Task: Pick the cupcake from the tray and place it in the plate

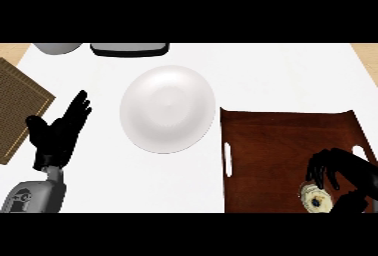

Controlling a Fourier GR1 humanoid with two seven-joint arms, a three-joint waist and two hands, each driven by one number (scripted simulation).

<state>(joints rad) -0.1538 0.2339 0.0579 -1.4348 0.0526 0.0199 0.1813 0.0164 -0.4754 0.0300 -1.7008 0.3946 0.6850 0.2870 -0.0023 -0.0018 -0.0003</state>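
Two hands on my feed. Right hand (345, 172): over the near right corner of the brown tray (273, 150), fingers curled down round the cupcake (318, 200) (partly hidden, so I can't confirm contact). The cupcake sits on the tray. Left hand (59, 131): open, fingers up, resting at the left. White plate (168, 108): on the white table (280, 75), just left of the tray. Woven mat (18, 107): far left edge.

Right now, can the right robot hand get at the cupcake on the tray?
Probably yes. The right robot hand hangs directly over the cupcake at the brown tray's near edge, fingers curled down around it, with nothing between them.
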